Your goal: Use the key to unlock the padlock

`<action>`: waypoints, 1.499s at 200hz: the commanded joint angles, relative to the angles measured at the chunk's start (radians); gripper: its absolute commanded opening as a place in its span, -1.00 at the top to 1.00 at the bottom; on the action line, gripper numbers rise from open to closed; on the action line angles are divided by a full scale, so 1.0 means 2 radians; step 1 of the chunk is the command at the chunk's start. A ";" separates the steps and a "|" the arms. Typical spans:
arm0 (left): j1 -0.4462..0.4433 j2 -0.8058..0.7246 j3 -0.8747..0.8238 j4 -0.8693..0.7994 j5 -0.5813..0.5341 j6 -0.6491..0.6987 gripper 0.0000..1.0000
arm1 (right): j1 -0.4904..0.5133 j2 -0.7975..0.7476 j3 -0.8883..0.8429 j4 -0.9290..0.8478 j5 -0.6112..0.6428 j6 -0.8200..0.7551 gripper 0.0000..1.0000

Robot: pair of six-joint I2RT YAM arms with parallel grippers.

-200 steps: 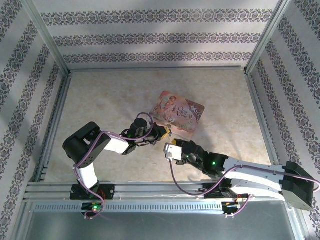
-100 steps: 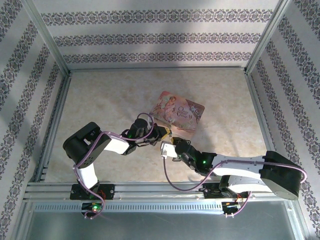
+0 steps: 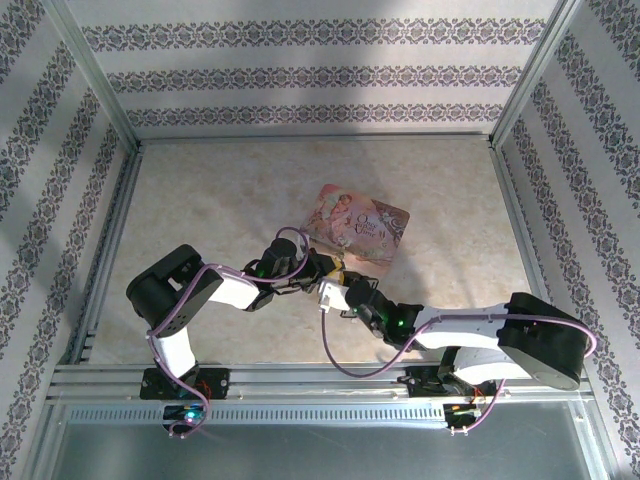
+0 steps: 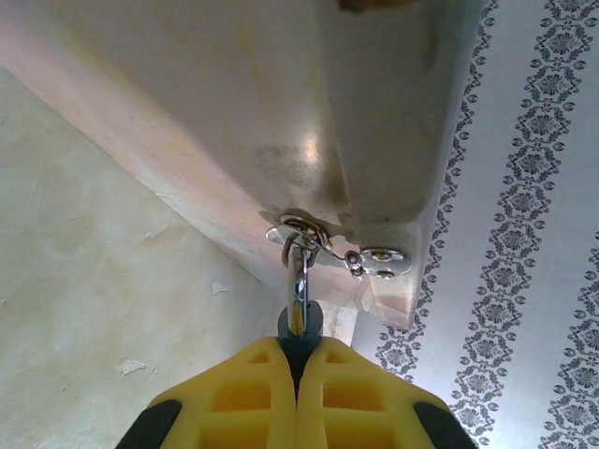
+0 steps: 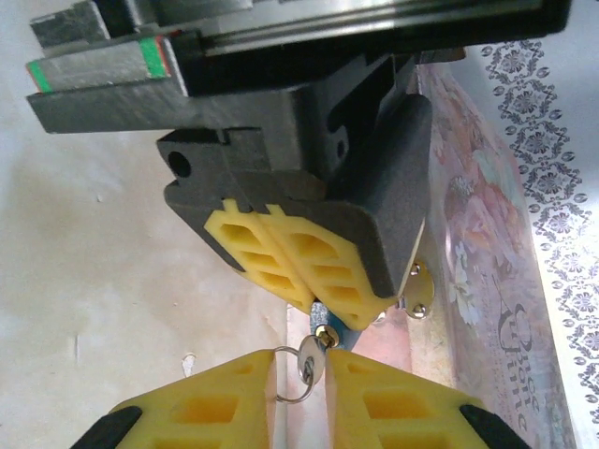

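Note:
The padlock (image 4: 300, 329) is tiny, with a blue body and a silvery shackle hooked through the metal hasp (image 4: 376, 262) of the pink tin (image 4: 234, 103). My left gripper (image 4: 299, 354) is shut on the blue body, at the middle of the tin's near side. Seen from the right wrist, the left gripper (image 5: 316, 301) holds the padlock (image 5: 339, 331) from above. The key (image 5: 309, 365), on a thin wire ring, sits with its tip in the brass keyhole. My right gripper (image 5: 301, 367) is open, its yellow fingers (image 5: 393, 402) on either side of the key's head.
The pink picture-printed tin (image 3: 358, 228) lies flat at mid-table. Both arms meet at the middle of its near side, the right wrist (image 3: 335, 293) just below the left. Aluminium rails and patterned walls (image 3: 300, 80) bound the beige table (image 3: 200, 200).
The right arm has swung left and forward until its gripper meets the left gripper at the padlock. The left arm and the tin have stayed put.

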 commanded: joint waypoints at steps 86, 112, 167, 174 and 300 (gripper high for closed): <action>-0.009 -0.010 0.014 0.026 -0.003 0.005 1.00 | -0.012 0.010 -0.038 0.035 0.005 -0.004 0.62; -0.009 -0.010 0.018 0.024 -0.002 0.005 1.00 | -0.020 0.000 -0.048 0.044 -0.011 -0.001 0.63; -0.009 -0.009 0.021 0.020 -0.001 0.006 1.00 | -0.044 -0.051 -0.061 0.048 -0.055 -0.003 0.63; -0.009 -0.008 0.021 0.020 -0.001 0.006 1.00 | -0.047 -0.058 -0.063 0.047 -0.061 -0.004 0.63; -0.010 -0.012 0.023 0.020 0.001 0.003 1.00 | -0.052 -0.017 -0.037 0.054 -0.077 -0.029 0.62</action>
